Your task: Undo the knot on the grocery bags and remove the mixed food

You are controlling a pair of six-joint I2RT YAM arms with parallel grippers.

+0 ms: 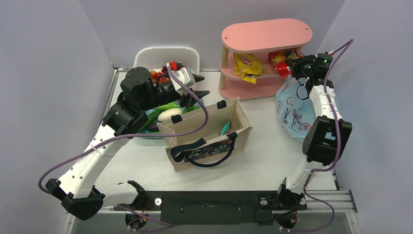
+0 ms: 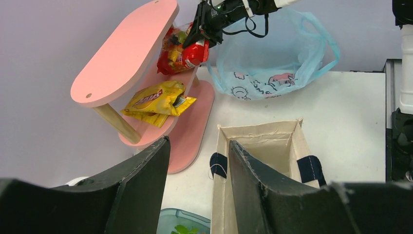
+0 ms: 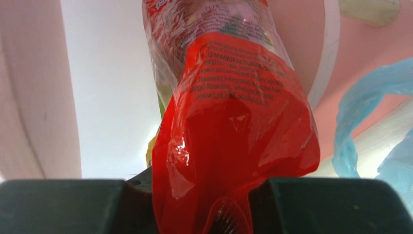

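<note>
The light blue plastic bag [image 1: 293, 110] lies at the right, its mouth gaping and its handle loops [image 2: 325, 43] apart; the knot is out of view. My right gripper [image 1: 290, 64] is shut on a red snack packet [image 3: 234, 122] at the pink shelf's middle level [image 2: 187, 51]. The beige canvas tote [image 1: 209, 134] stands open mid-table with a teal packet [image 1: 225, 127] inside. My left gripper [image 2: 197, 151] hovers open beside the tote's far-left corner, nothing between its fingers [image 2: 146, 170]. A yellow snack packet [image 2: 156, 100] lies on the shelf.
The pink shelf unit [image 1: 265, 34] stands at the back. A white slotted basket [image 1: 165, 52] with small fruit is back left. A teal tub [image 1: 146, 135] with green and white produce sits under my left arm. Walls close in on both sides.
</note>
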